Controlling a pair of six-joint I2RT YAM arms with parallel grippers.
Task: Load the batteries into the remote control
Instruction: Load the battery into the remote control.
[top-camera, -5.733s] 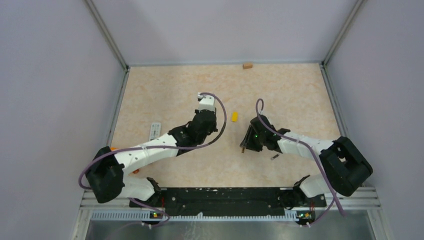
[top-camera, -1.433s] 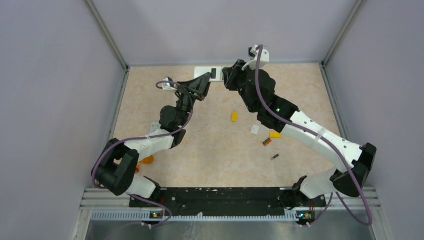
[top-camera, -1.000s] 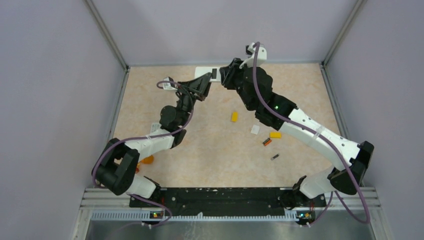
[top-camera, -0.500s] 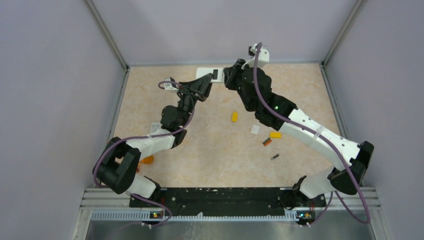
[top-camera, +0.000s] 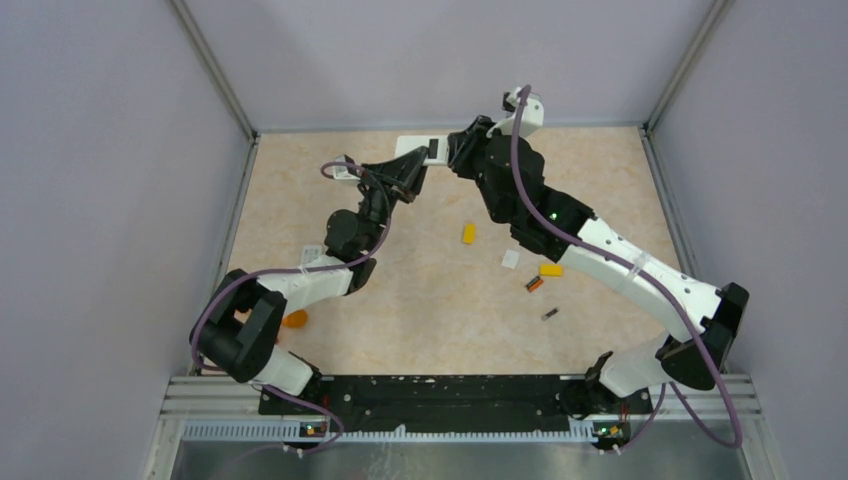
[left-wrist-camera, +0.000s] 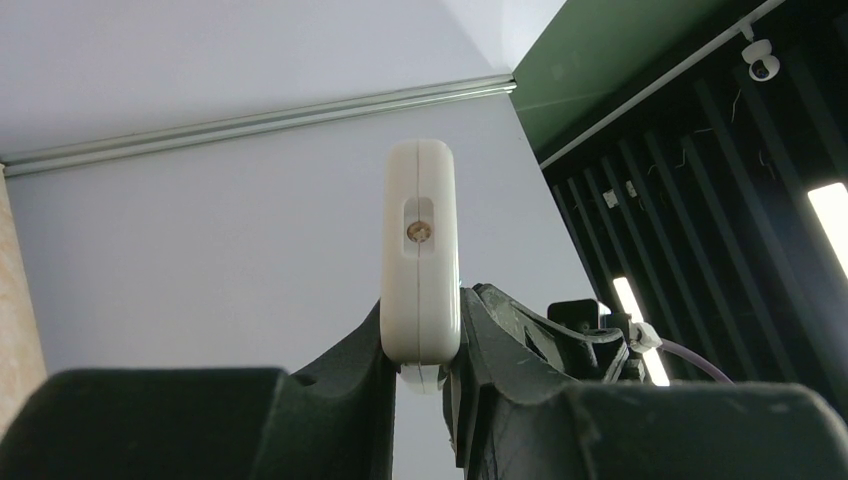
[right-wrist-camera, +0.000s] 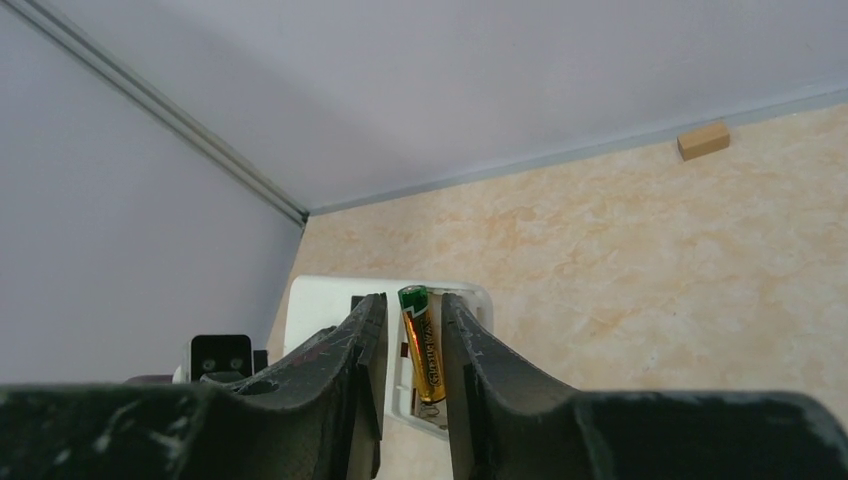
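My left gripper (top-camera: 408, 172) is shut on the remote control (top-camera: 415, 150) and holds this slim white bar in the air over the table's far edge. Seen end-on, the remote control (left-wrist-camera: 420, 250) is pinched between the left gripper's (left-wrist-camera: 420, 350) fingers. My right gripper (right-wrist-camera: 413, 300) is at the remote control's (right-wrist-camera: 320, 305) dark recess. A gold-and-green battery (right-wrist-camera: 422, 345) sits tilted in the recess, its lower end at the spring. The fingers straddle it, with a gap on its left side. An orange-and-black battery (top-camera: 534, 284) and a dark battery (top-camera: 549, 314) lie on the table.
Two yellow blocks (top-camera: 468, 233) (top-camera: 551, 269) and a small white piece (top-camera: 510, 259) lie mid-table. A second white remote (top-camera: 312, 252) and an orange cylinder (top-camera: 294, 320) sit by the left arm. A wooden block (right-wrist-camera: 703, 140) rests against the back wall.
Both grippers and the raised remote have drifted slightly to the right. The things on the table have not moved.
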